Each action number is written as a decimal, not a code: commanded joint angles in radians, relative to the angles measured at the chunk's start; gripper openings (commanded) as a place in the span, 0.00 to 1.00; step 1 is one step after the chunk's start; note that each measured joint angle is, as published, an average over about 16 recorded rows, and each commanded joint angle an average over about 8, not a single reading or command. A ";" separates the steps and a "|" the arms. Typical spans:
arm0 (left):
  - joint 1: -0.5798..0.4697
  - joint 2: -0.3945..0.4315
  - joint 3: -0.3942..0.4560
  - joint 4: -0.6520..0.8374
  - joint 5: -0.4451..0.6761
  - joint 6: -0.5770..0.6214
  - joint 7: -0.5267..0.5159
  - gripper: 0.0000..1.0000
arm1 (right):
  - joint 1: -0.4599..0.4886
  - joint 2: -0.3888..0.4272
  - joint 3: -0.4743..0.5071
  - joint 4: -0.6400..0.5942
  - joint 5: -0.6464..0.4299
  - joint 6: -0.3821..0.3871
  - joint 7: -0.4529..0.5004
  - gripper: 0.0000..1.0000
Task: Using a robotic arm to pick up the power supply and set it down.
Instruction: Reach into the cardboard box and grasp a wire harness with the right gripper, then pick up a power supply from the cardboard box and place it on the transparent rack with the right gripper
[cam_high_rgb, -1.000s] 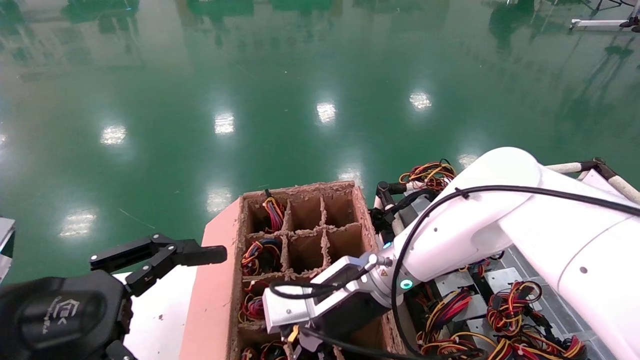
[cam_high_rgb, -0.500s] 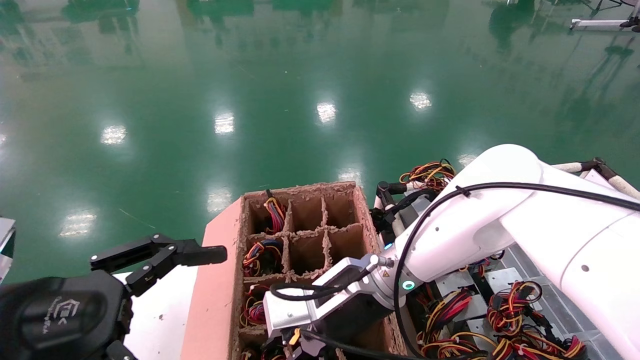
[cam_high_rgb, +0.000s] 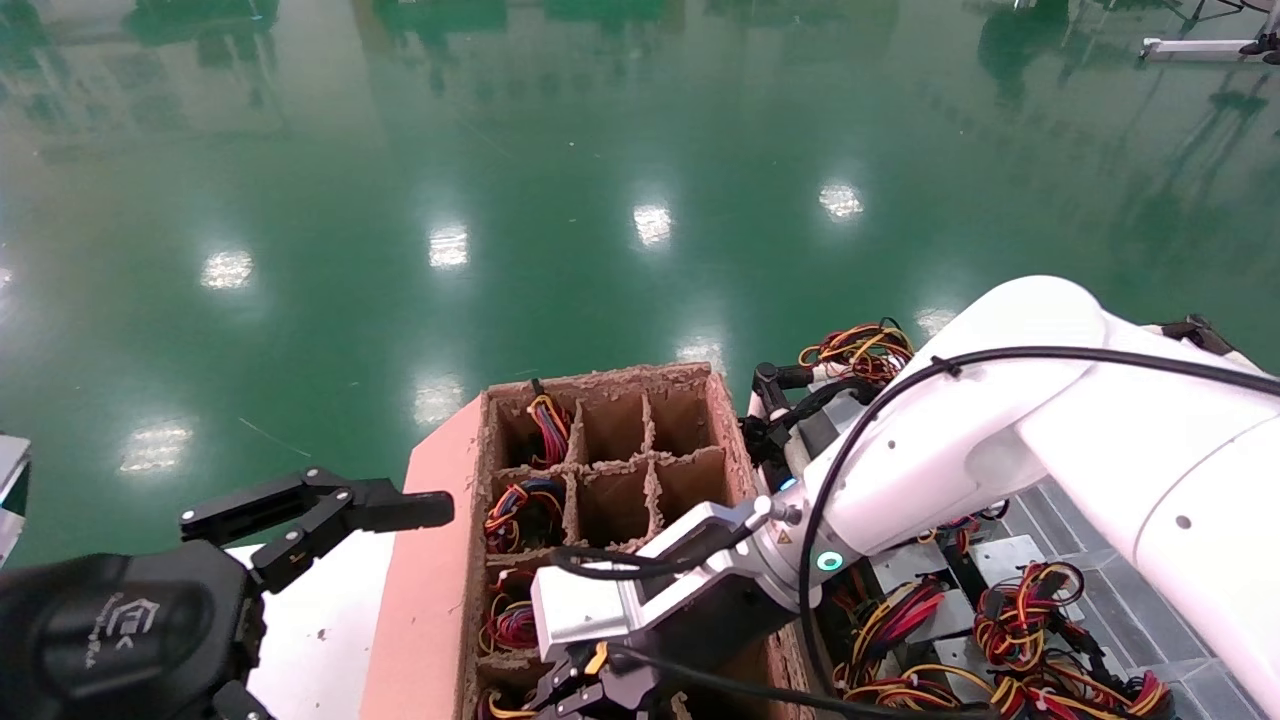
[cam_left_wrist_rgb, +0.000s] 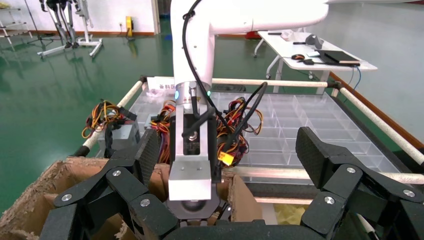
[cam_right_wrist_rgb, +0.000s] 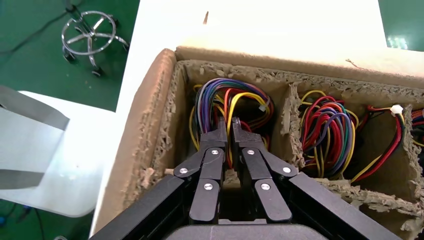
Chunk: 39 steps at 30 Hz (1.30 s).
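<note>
Over the near-left cell of the cardboard crate (cam_high_rgb: 600, 420), robotic arm (cam_high_rgb: 960, 440), right gripper (cam_right_wrist_rgb: 227, 134) fingertips nearly together around coloured power supply (cam_right_wrist_rgb: 235, 107) wires; left gripper (cam_high_rgb: 330, 510) spread, parked left.

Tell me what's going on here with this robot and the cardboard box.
The right gripper, on the white arm, is down in a near compartment of the divided cardboard box. Its fingers are almost together among the coloured wires of a power supply. Whether they are pinching a wire is unclear. The left gripper hangs open beside the box, idle. More wired units lie in a tray on the right.
</note>
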<state>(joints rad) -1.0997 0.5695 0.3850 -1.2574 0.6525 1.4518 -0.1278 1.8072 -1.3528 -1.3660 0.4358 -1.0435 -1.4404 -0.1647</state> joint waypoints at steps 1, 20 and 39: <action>0.000 0.000 0.000 0.000 0.000 0.000 0.000 1.00 | 0.003 0.001 0.000 -0.009 0.009 -0.011 0.000 0.00; 0.000 0.000 0.000 0.000 0.000 0.000 0.000 1.00 | 0.099 0.079 0.048 -0.093 0.158 -0.145 -0.021 0.00; 0.000 0.000 0.000 0.000 0.000 0.000 0.000 1.00 | 0.207 0.362 0.122 0.052 0.505 -0.151 0.073 0.00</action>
<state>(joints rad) -1.0997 0.5694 0.3852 -1.2574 0.6524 1.4517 -0.1277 2.0220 -0.9976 -1.2498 0.4762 -0.5567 -1.5910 -0.0981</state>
